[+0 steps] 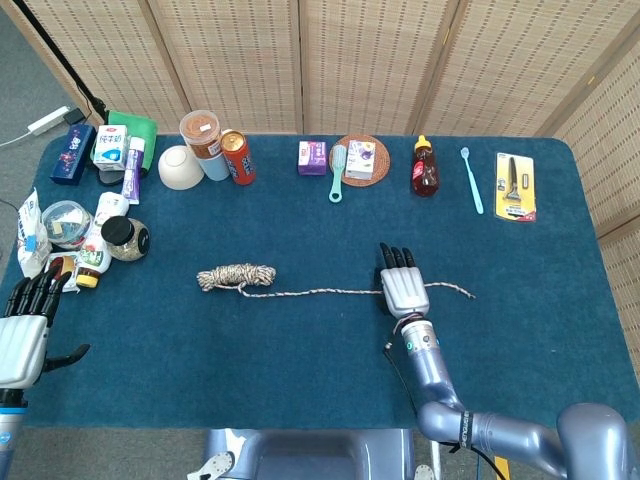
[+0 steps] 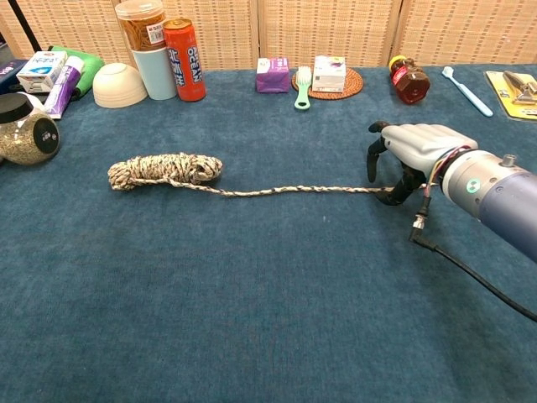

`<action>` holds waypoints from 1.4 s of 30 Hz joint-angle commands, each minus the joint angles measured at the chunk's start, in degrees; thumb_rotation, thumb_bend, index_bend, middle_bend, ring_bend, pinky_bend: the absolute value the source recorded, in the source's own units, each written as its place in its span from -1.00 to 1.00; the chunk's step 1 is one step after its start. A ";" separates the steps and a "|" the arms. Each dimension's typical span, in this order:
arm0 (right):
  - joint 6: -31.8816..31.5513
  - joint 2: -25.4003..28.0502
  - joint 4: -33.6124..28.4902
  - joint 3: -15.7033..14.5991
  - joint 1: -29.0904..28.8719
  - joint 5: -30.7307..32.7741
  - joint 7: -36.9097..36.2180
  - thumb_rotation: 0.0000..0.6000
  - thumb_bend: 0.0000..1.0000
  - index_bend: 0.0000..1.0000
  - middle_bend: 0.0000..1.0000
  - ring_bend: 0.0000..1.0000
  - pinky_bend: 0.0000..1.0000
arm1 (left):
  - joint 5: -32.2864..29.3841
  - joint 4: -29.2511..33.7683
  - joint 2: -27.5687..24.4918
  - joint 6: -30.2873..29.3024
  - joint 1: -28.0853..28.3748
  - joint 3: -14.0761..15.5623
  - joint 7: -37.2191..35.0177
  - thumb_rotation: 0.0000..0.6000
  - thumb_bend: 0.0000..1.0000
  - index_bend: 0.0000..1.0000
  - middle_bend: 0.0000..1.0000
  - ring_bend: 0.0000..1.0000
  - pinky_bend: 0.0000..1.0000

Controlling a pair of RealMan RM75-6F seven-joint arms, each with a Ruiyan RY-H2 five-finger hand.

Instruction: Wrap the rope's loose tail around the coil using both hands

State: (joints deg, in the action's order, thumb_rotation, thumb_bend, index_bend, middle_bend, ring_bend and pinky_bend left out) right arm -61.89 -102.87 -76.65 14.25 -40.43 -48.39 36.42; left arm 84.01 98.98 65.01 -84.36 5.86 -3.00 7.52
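Rope tail [image 2: 294,191] under our right hand [image 2: 409,151], coil [image 2: 164,170] well off to the left.
Our fingers curl down over the tail; grip we cannot tell. Left hand [image 1: 22,330] waits spread at the counter [image 1: 300,350] edge.

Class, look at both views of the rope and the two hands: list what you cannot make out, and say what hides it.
1. Whether the right hand grips the rope's tail: head view, the hand's back covers it; chest view, curled fingers hide the contact.
2. The left hand: absent from the chest view; in the head view the left edge crops it.
3. Labels on the far bottles and boxes: too small.
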 commanded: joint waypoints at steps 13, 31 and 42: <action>-0.12 -0.81 2.26 -0.81 0.12 -1.12 -0.99 1.00 -0.20 -0.04 -1.00 -1.00 -1.00 | -0.05 0.14 -0.01 0.15 0.07 0.09 0.11 1.00 -0.87 -1.00 -1.00 -1.00 -1.00; -0.24 -1.83 4.22 -1.10 0.42 -2.19 -1.52 1.00 -0.19 0.00 -1.00 -1.00 -1.00 | -0.40 0.29 -0.13 0.35 0.10 0.14 0.23 1.00 -0.86 -1.00 -1.00 -1.00 -1.00; -1.10 -1.96 4.40 -1.03 0.76 -3.63 -1.90 1.00 -0.13 0.05 -1.00 -1.00 -1.00 | -0.54 0.34 -0.12 0.59 0.20 0.17 0.39 1.00 -0.87 -1.00 -1.00 -1.00 -1.00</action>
State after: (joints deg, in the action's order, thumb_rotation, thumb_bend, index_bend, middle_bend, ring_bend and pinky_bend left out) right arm -62.99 -104.83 -72.25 13.21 -39.66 -52.02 34.52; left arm 83.46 99.32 64.89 -83.78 6.06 -2.83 7.90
